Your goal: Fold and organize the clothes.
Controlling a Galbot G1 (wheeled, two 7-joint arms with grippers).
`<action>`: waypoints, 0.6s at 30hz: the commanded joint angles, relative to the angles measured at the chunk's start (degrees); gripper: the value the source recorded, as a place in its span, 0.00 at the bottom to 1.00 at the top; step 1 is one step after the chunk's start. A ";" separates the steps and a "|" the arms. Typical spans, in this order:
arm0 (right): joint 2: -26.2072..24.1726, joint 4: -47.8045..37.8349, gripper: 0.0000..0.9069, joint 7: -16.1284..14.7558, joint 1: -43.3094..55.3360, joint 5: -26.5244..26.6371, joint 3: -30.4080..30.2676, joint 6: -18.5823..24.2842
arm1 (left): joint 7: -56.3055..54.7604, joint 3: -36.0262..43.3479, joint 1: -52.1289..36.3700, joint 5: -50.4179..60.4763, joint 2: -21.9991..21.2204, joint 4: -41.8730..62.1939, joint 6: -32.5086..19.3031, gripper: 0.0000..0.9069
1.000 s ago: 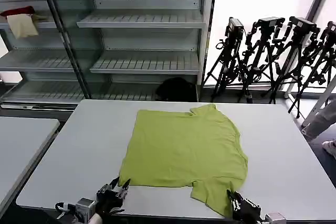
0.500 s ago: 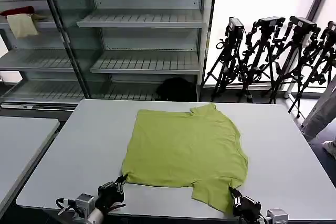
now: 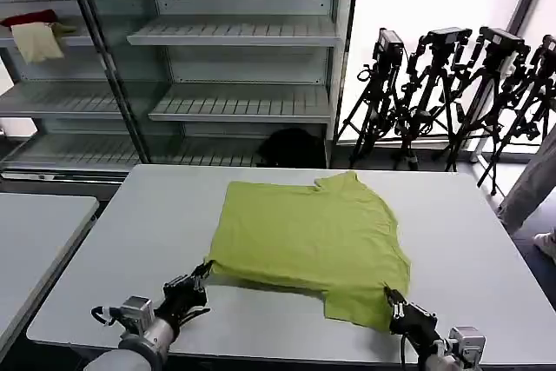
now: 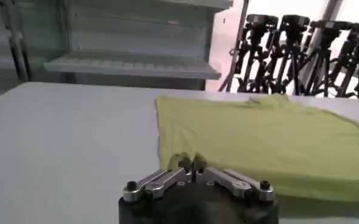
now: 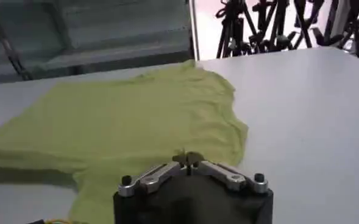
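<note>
Lime-green cotton lies spread on the pale grey table (image 3: 130,241) before me: the T-shirt (image 3: 308,236), flat across most of its body, with its near edge lifted off the tabletop where I hold it. My left gripper (image 3: 198,277) sits at the near left corner of the shirt, fingers pinched together on the hem; in my left wrist view the two fingertips (image 4: 183,163) meet with a small fold of green cloth caught between them, and the T-shirt (image 4: 270,143) stretches away from them across the table (image 4: 63,140). My right gripper (image 3: 396,304) is at the near right corner, closed on the edge of the short sleeve. In my right wrist view the fingertips (image 5: 189,159) come together on the cloth, and the T-shirt (image 5: 124,125) runs off from there toward the far side of the table (image 5: 307,115).

Between my two grippers the front hem hangs slightly raised and casts a dark shadow on the tabletop under it. The far edge of the shirt, with the other sleeve, rests flat near the back of the table.

Beyond the table stand grey metal shelves (image 3: 234,36). On an upper shelf at the far left lie a dark red cloth (image 3: 28,18) and, just below it, a small cream cloth (image 3: 36,41). Several black camera tripods (image 3: 452,93) stand by the bright window at the right.
</note>
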 commanded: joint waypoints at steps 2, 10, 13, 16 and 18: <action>0.12 -3.56 0.00 -2.32 7.15 -2.31 0.38 0.03 | -0.09 2.78 -8.14 1.10 -3.65 6.76 0.21 0.00; 0.71 -8.52 0.00 -6.24 12.19 -6.74 0.00 0.13 | -1.18 3.47 -10.95 2.50 -5.34 10.15 0.14 0.00; 0.86 -9.47 0.00 -6.48 13.54 -6.80 0.16 0.11 | -1.45 3.12 -11.59 2.88 -5.51 10.80 0.14 0.00; 0.90 -10.68 0.00 -6.83 14.88 -7.16 0.02 0.11 | -1.49 3.11 -11.72 3.57 -5.42 11.31 0.12 0.00; 1.00 -11.24 0.00 -6.82 15.45 -7.41 -0.10 0.09 | -1.53 3.02 -11.63 3.83 -5.48 11.43 0.12 0.00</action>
